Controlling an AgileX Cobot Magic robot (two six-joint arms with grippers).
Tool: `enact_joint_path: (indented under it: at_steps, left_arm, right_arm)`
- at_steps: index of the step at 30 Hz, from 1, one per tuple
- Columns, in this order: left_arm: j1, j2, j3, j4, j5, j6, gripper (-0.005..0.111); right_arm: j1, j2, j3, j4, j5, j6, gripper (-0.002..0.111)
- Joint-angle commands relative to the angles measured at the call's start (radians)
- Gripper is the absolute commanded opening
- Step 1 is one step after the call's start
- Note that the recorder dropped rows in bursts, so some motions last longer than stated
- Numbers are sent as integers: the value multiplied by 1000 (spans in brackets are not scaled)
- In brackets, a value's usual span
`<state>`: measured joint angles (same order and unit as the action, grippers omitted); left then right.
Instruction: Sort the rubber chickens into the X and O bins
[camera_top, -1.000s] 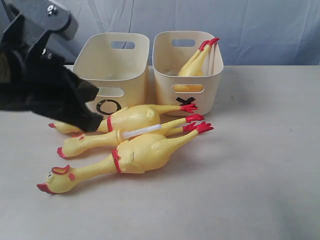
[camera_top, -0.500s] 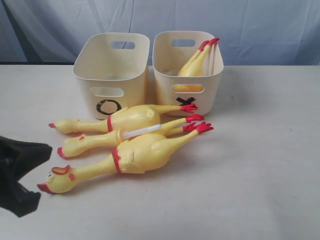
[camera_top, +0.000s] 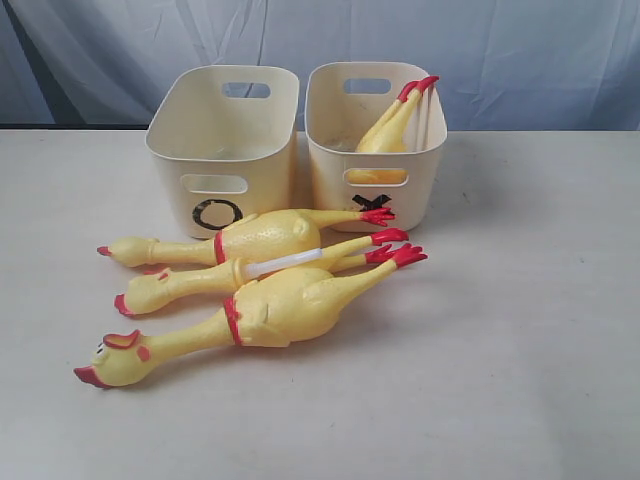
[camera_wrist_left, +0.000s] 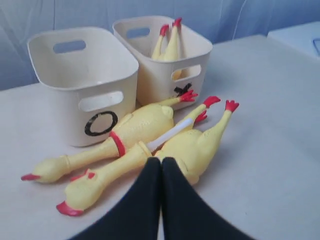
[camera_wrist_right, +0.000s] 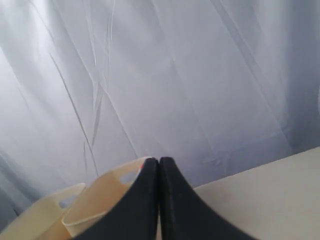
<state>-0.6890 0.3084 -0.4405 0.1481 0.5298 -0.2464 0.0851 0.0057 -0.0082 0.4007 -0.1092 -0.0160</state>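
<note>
- We see the O bin (camera_top: 230, 165) and the X bin (camera_top: 330, 175) side by side, touching or nearly so, at the back of the pale tabletop (camera_top: 520, 300), with the O bin on the left of the exterior view.
- One chicken (camera_top: 385, 130) stands slanted inside the X bin, its red feet sticking up past the rim.
- Three more lie on the tabletop just in front of the bins, heads to the left and feet to the right: the back chicken (camera_top: 265, 235), the middle chicken (camera_top: 190, 283) and the front chicken (camera_top: 290, 305), packed side by side.
- We find the O bin holding no chicken.
- The left hand (camera_wrist_left: 161, 162) has its dark fingers pressed together, pinching nothing; its wrist view looks over the three lying chickens.
- The right hand (camera_wrist_right: 159, 161) is likewise pressed together and empty, facing the grey-blue curtain (camera_wrist_right: 200, 75) above the bins' rims.
</note>
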Motion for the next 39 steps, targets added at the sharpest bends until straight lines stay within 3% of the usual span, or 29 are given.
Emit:
enact_joint_path:
  at_steps: [1,6,13,20,26,31,39]
  left_arm:
    - [-2,-132,6,76,42,-7,0]
    - [-2,-243,-31,168,191,-7,0]
    - [-2,-308,-73,326,231,-5,0]
    - [-2,-308,-73,416,204,-3,0]
    - [-2,-308,-33,440,74,-3,0]
    - [-2,-308,14,439,68,-38,0]
    - [-2,-308,53,380,64,-78,0]
  right_arm:
    - [-5,-6,-3,80,31,41,-1]
    - [-5,-6,-80,78,183,39,-1]
    - [-5,123,-214,78,310,-16,-1]
    - [-5,350,-384,118,417,-314,-1]
    - [27,566,-469,345,469,-647,-1]
    - [64,744,-529,485,535,-904,-1]
    - [124,866,-616,548,597,-1115,-1]
